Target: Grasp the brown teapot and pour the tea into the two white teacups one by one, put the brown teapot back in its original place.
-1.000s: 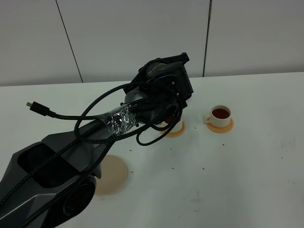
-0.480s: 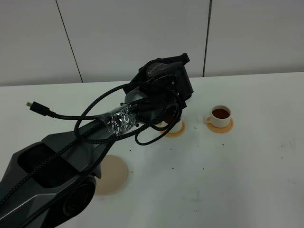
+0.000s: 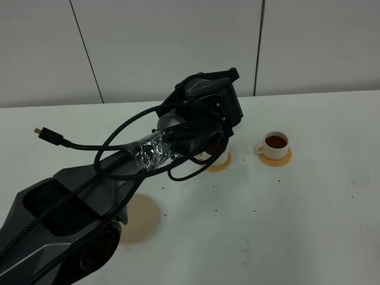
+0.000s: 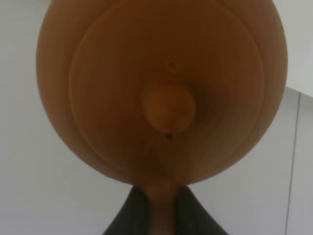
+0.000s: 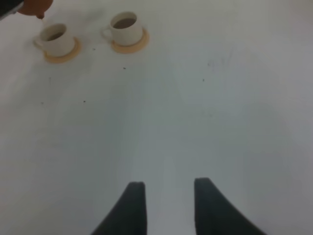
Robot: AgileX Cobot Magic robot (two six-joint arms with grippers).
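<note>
White table [image 3: 309,225] runs back to a pale panelled wall [image 3: 166,47]. On it, toward the front edge, lies the beige coaster [image 3: 142,221], bare and partly hidden by the black left arm [image 3: 89,190], which reaches over it toward the wall.

Beyond the coaster stand two cups, each on an orange saucer [image 3: 284,159]. The near cup [image 5: 56,40] is the one closer to the coaster, and the far cup [image 3: 276,144] stands farther out from it. Both hold dark tea.

The left gripper [image 4: 159,213] is clenched on the teapot [image 4: 161,63], its dark fingers [image 4: 128,215] pressing either side of the handle. The wrist view looks straight onto the lid and its knob [image 4: 168,107] with the wall behind, so the pot is tipped well over. It hangs in the air, away from the coaster, over the near cup. The right wrist view catches the brown spout just above that cup's rim. From the high camera the arm's wrist hides the pot completely.

The right gripper [image 5: 166,205] hovers over bare table, farther from the coaster than either cup, its jaws parted and empty.
</note>
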